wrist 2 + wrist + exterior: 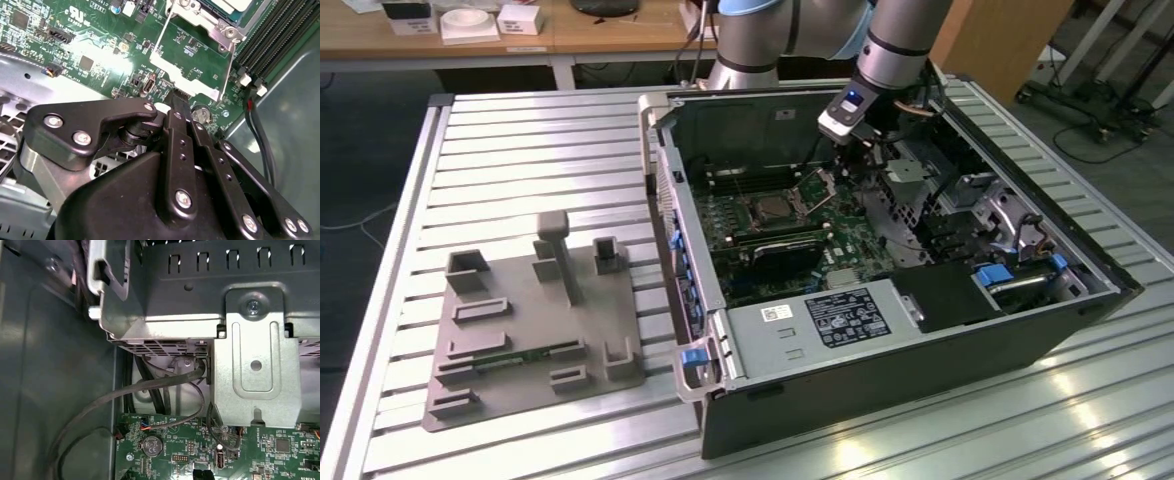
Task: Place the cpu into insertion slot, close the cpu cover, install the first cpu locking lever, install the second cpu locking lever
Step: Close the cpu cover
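The cpu (239, 4) already sits in the insertion slot (215, 25), so closing the cpu cover (190, 79) looks like the step in hand. The cover stands tilted open on the exterior view's right of the slot. The gripper (176, 102), its fingers drawn together, meets the cover's free edge. Swinging it down would call for a steady push along its hinge arc.

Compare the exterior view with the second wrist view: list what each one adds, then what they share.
Exterior view adds: the whole open computer case on a slatted metal table, a grey fixture tray on the exterior view's left, and the robot arm reaching into the case.
Second wrist view adds: the gripper seen close, just beside the cover's edge, and small board parts.
Shared: the open cpu cover, the memory slots, the green motherboard.
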`<state>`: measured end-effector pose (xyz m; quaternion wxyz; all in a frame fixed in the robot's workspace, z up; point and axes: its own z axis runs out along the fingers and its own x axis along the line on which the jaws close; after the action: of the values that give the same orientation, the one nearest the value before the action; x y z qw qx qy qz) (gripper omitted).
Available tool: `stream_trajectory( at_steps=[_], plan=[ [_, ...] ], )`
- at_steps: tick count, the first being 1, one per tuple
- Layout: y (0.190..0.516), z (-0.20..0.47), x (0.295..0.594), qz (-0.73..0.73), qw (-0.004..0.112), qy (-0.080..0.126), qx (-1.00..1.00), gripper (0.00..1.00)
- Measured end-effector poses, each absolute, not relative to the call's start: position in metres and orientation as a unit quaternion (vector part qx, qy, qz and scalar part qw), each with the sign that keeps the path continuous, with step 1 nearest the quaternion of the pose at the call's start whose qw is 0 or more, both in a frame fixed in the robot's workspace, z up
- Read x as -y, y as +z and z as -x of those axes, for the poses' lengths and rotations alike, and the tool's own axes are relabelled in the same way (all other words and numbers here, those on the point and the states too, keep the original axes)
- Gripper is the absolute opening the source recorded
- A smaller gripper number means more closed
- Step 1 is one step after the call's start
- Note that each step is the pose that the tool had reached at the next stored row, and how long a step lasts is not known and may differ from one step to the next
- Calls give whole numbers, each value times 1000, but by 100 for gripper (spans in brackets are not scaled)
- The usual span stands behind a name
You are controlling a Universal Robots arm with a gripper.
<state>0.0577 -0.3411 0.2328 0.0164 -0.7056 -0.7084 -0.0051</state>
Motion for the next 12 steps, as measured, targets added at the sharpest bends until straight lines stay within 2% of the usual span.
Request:
stream_trajectory(
  at_steps=[12],
  plan=[
    [229,-51,341,706,18,-4,708,10]
  ],
)
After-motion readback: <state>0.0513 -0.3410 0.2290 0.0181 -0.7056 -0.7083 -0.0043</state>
